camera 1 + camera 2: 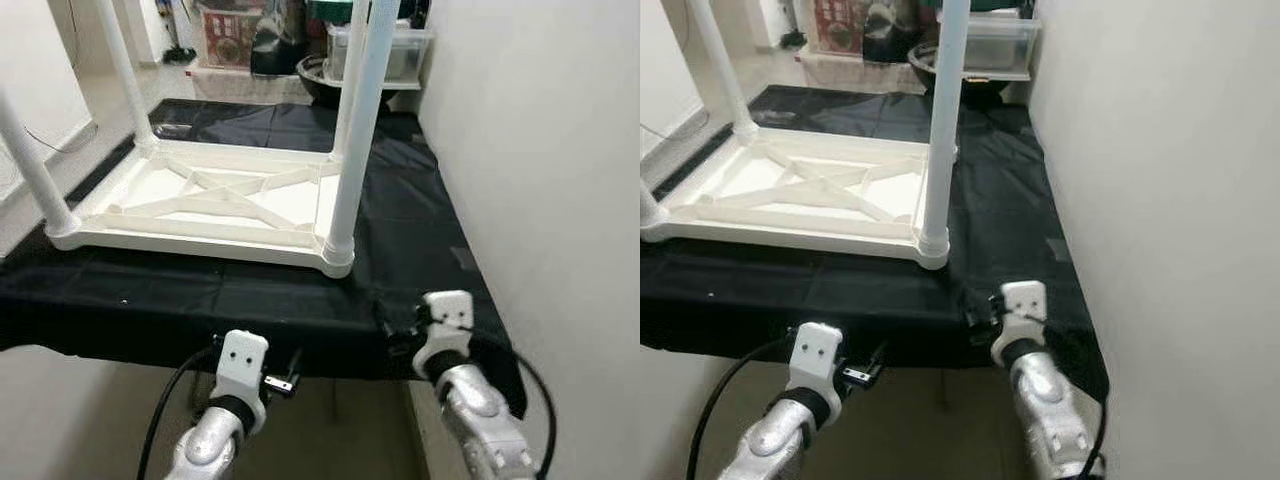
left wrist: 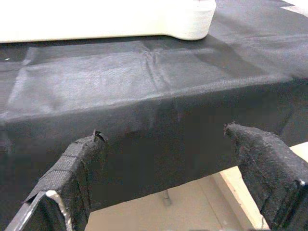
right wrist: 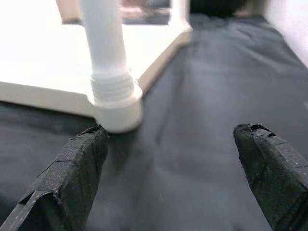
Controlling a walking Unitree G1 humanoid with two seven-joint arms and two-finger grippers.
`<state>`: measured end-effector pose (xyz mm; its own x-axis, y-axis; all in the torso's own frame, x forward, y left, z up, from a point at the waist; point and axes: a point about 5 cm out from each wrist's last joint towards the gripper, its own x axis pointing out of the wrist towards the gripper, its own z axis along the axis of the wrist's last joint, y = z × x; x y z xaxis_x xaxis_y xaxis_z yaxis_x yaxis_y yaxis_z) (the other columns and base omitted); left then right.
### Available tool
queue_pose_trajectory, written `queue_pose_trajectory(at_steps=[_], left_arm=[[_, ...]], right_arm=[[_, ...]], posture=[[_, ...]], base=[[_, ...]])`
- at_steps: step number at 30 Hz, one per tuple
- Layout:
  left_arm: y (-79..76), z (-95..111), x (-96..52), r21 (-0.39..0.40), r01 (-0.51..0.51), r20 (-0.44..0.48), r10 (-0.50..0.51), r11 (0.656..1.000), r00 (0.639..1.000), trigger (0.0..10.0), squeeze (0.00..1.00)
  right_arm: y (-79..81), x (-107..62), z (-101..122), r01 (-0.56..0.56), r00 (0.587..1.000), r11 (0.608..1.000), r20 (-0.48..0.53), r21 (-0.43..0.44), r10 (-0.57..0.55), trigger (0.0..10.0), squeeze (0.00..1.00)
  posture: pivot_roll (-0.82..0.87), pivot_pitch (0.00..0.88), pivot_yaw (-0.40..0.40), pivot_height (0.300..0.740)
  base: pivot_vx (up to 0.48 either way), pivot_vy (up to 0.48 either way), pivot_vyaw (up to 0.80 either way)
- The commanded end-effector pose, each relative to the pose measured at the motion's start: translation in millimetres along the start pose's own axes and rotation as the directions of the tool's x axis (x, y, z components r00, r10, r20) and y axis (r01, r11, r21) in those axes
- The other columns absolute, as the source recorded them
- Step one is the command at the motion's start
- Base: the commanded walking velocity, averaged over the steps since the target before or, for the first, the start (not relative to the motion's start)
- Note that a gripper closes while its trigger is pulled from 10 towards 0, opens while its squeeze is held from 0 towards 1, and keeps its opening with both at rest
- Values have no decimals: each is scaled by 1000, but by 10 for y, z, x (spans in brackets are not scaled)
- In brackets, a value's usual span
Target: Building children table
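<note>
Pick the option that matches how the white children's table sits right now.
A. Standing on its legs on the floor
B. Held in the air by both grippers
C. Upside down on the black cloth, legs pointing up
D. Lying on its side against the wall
C: the white table lies top-down on the black cloth, its legs rising upward; both grippers are open and apart from it.

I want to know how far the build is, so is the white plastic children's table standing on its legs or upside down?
Upside down: the white plastic children's table rests top-down on the black cloth, ribbed underside showing, white round legs pointing up.
</note>
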<state>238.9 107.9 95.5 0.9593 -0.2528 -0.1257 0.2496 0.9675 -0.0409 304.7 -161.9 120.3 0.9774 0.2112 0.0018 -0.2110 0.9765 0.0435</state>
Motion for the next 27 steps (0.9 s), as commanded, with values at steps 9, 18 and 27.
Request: queue_pose_trajectory(at_steps=[9,18,27], left_arm=[[-131,126,-167,0,70,54,-70,998,996,10000,0],[-259,244,-311,42,150,86,-153,988,984,10000,0],[-294,285,-391,48,170,79,-173,984,982,10000,0]], right_arm=[[-326,327,397,-145,986,988,90,60,140,10000,1000],[-373,467,652,-327,940,944,118,38,321,10000,0],[-397,633,885,-392,908,920,165,6,386,10000,0]], posture=[[108,221,-77,740],[119,278,-76,740],[129,314,-68,740]], base=[[0,0,0],[0,0,0],[0,0,0]])
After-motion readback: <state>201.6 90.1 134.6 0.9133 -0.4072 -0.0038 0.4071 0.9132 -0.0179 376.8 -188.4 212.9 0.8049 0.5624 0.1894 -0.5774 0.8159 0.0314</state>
